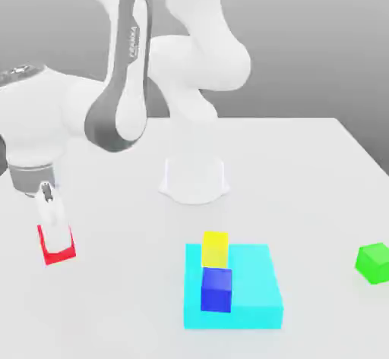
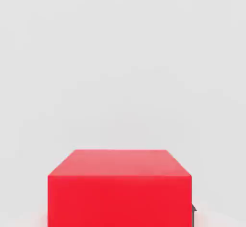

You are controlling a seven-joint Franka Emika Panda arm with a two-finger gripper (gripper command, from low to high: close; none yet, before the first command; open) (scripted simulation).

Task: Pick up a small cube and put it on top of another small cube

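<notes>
While the white robot arm (image 1: 121, 84) reaches down at the exterior view's left, its pincer (image 1: 52, 225) is pinching the small solid bright red cube (image 1: 57, 245) on the white surface (image 1: 304, 168). Well apart stand a small green cube (image 1: 373, 262) and a flat cyan block (image 1: 251, 289), which carries a yellow cube (image 1: 215, 248) and a blue cube (image 1: 216, 290).

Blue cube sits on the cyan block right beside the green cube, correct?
Not quite. The blue cube is on the cyan block, but beside the yellow cube; the green cube sits apart on the table, per the exterior view.
</notes>
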